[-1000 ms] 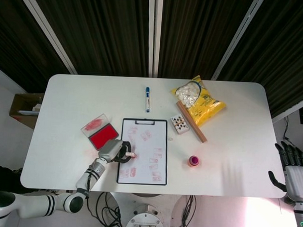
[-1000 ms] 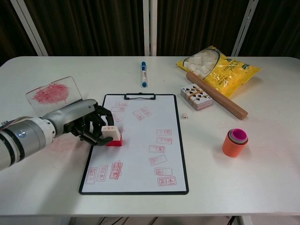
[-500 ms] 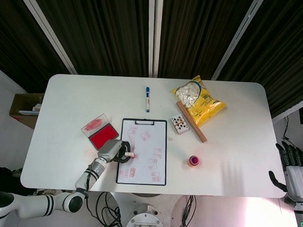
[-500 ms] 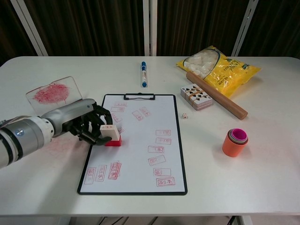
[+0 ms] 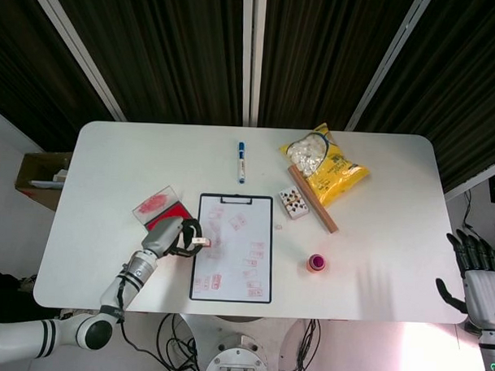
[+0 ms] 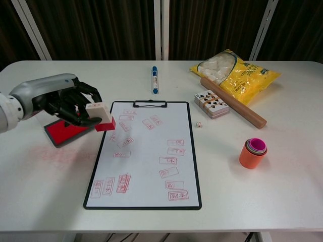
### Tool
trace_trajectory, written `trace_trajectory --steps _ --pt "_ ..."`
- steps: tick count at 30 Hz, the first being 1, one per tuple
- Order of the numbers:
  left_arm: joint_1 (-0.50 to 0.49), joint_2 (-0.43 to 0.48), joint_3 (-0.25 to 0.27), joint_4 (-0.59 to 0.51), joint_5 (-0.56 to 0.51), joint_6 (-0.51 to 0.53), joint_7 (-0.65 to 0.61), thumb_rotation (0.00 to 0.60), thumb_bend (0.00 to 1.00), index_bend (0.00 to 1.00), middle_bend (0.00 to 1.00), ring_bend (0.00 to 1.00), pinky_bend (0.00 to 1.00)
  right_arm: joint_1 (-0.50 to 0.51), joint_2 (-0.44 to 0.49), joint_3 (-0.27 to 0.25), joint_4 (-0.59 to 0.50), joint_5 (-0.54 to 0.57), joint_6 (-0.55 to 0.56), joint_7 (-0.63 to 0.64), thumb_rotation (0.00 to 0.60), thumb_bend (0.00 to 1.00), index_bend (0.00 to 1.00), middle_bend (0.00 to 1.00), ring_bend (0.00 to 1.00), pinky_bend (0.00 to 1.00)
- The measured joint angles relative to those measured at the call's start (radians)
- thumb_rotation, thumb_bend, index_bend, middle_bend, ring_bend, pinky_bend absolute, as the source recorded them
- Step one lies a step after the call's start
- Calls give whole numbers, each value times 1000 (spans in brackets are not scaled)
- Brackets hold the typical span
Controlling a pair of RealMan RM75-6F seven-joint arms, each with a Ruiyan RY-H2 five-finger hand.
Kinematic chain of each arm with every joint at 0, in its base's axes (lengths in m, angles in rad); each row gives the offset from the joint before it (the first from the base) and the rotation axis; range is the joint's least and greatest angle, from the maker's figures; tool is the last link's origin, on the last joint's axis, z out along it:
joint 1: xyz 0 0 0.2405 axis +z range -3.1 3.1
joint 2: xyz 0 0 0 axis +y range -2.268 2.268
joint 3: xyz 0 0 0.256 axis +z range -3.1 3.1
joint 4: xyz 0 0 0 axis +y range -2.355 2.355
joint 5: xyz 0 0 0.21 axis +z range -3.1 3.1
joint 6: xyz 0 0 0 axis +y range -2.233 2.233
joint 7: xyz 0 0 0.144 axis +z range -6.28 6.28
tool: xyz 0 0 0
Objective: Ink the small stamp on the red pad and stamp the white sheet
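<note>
Fingers point(image 6: 75, 103) of left hand point(image 6: 68, 103): clamped on stamp point(image 6: 101, 117), raised beside clipboard's point(image 6: 194, 166) left edge, near red pad point(image 6: 63, 132). Right hand point(image 5: 472, 271): fingers apart, off table's point(image 6: 282, 166) right edge.

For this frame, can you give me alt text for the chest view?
The left robot hand holds the small stamp lifted at the left edge of the white sheet, which is covered in red prints, with the red pad just beneath the hand.
</note>
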Motion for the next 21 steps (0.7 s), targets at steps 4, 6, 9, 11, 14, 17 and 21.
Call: trace_trajectory --steps 4,6,9,11,14,17,21 --pt "43 43 41 -2 44 27 -36 600 481 753 753 602 707 1 5 1 -11 -1 1 -9 600 251 0 0 0 0" --pt "65 55 65 10 68 40 -55 600 481 752 752 602 707 1 6 1 -15 -1 1 -14 600 251 0 0 0 0" --pt "101 69 99 39 108 60 -107 600 480 750 751 603 707 3 5 1 -17 0 -2 -20 600 250 0 0 0 0" --pt "124 73 119 74 137 75 -147 600 479 749 751 603 707 4 2 0 -18 0 -5 -24 600 251 0 0 0 0" --pt "150 64 138 132 174 95 -205 600 478 749 751 602 707 6 -3 -2 -19 -3 -7 -31 600 251 0 0 0 0" --pt "167 41 148 192 202 108 -252 600 479 748 751 602 707 5 -4 -3 -22 -5 -6 -40 600 251 0 0 0 0" --pt "177 4 156 259 221 106 -294 600 477 748 751 602 707 1 -1 -4 -28 -2 0 -47 600 251 0 0 0 0"
